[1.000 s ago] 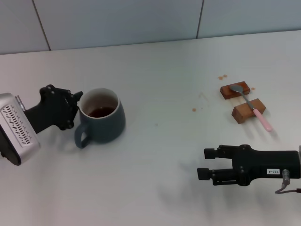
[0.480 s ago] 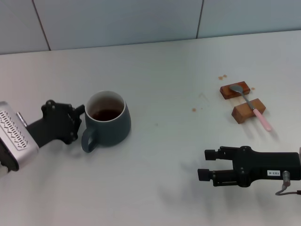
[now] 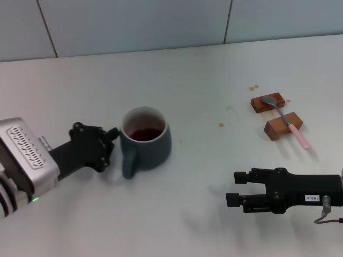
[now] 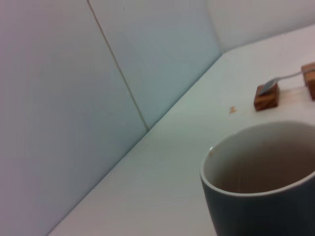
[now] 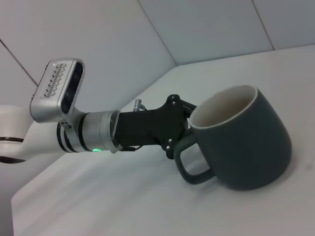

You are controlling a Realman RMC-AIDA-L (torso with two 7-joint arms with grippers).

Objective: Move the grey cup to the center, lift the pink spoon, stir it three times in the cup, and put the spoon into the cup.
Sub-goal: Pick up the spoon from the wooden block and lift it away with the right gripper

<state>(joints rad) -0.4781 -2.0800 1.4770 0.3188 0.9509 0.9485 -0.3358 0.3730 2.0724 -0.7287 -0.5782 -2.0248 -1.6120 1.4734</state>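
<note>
Left gripper (image 3: 110, 140) pressed against the rim of the grey cup (image 3: 146, 140), beside its handle, on a white table (image 3: 193, 80); its closed fingers do not pinch the wall but merely bear on it, and the right wrist view shows the tips at the lip just above the handle loop. The cup stands upright, left of the table's middle, with brown liquid inside and its handle turned toward the near-left. The pink spoon (image 3: 286, 120) lies well apart to the right, bridging two wooden blocks (image 3: 276, 114), silver bowl on the far block and handle trailing past the near one; small brown drips (image 3: 253, 87) mark the table nearby. Right gripper (image 3: 237, 190) hovers low at the near right with its fingers spread apart, holding nothing. The step in hand appears to be bringing the cup to the centre. Done well, it calls for a slow, level travel so the liquid does not slop, contact kept low enough that the cup does not tip, and a stop short of the blocks, leaving the right arm room to reach the spoon.
</note>
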